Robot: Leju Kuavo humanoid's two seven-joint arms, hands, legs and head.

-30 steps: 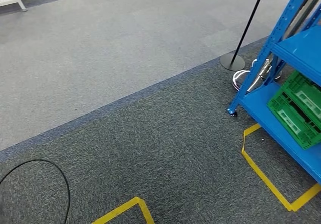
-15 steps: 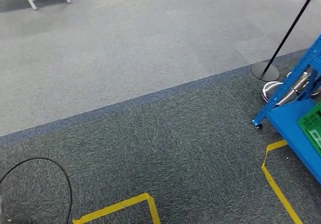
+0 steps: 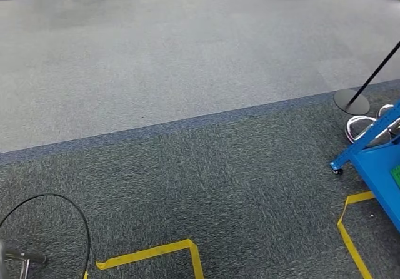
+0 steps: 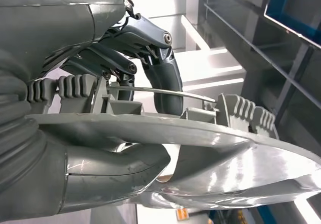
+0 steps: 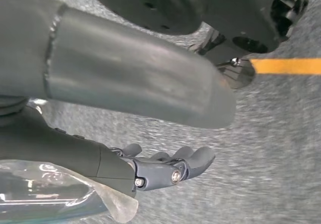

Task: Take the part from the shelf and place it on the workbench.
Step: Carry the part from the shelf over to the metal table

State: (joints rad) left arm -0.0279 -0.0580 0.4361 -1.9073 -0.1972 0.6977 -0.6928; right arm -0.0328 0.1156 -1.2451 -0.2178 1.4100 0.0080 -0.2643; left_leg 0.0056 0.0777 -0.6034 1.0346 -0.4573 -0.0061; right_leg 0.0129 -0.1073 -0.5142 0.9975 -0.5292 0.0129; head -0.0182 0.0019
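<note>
The left hand (image 4: pixel 125 68) is clamping a grey part (image 4: pixel 212 148), dark fingers (image 4: pixel 162 78) curling over its ribbed upper edge and the thick thumb pressing from below, across the middle of the left wrist frame. The part is looking like a broad, stiff moulded plastic shell, glossy and probably slippery, likely light for its bulk; gripping at the ribbed rim, as the hand is doing, seems surest. The right hand (image 5: pixel 159 169) is lying low in its wrist frame, fingers nearly straight over the carpet, holding nothing I can make out. In the head view the blue shelf (image 3: pixel 377 160) is sitting at the right edge, yellow tape (image 3: pixel 155 252) marking the carpet (image 3: pixel 189 166) at the bottom.
</note>
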